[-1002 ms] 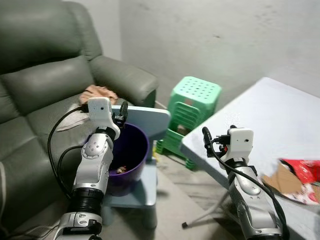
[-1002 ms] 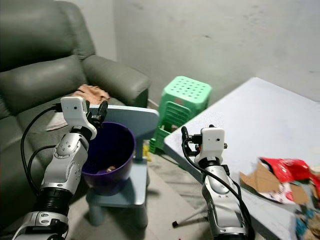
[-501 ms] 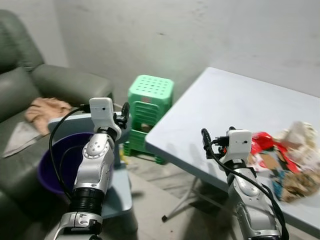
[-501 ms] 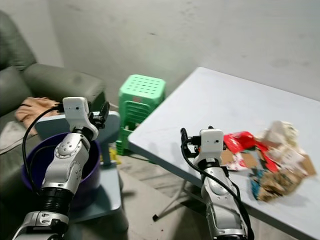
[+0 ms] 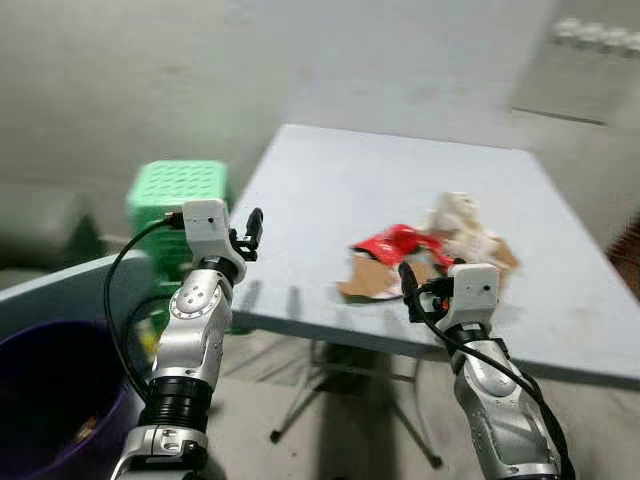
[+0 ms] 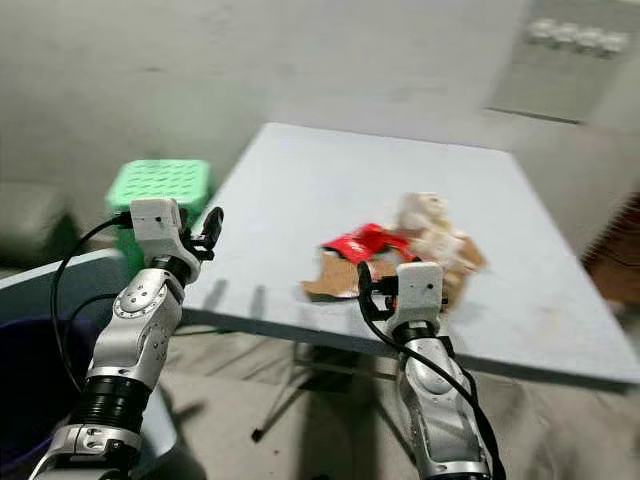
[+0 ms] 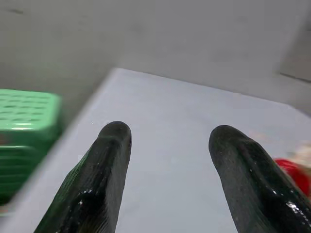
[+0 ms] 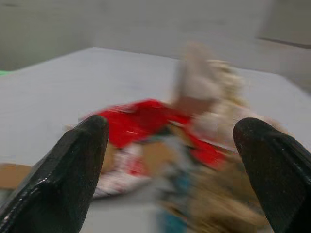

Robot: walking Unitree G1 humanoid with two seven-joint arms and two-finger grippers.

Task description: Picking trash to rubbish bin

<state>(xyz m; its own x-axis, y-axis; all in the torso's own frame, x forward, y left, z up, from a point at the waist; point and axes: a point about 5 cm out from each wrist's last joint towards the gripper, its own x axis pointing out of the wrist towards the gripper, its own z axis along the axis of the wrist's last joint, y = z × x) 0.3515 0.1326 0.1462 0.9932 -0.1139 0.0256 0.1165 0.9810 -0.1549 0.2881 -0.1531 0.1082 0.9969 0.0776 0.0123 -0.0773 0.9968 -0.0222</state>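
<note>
We face a pale grey tabletop (image 5: 330,190) with a heap of trash (image 5: 425,248) near its front edge: a red wrapper (image 5: 397,243), brown cardboard (image 5: 365,282) and pale crumpled paper (image 5: 455,218), all motion-blurred, so we cannot separate the pieces. Right gripper (image 8: 170,160) is raised just short of the heap, fingers wide apart, empty; the arm's wrist hides the heap's near side. Left gripper (image 7: 167,145) is held up over the tabletop's left edge, fingers apart, empty, well apart from the trash. The purple rubbish bin (image 5: 45,400) sits low at far left, cut off by the frame, contents too dark to read. A green stool (image 5: 175,195) stands behind the left arm.
</note>
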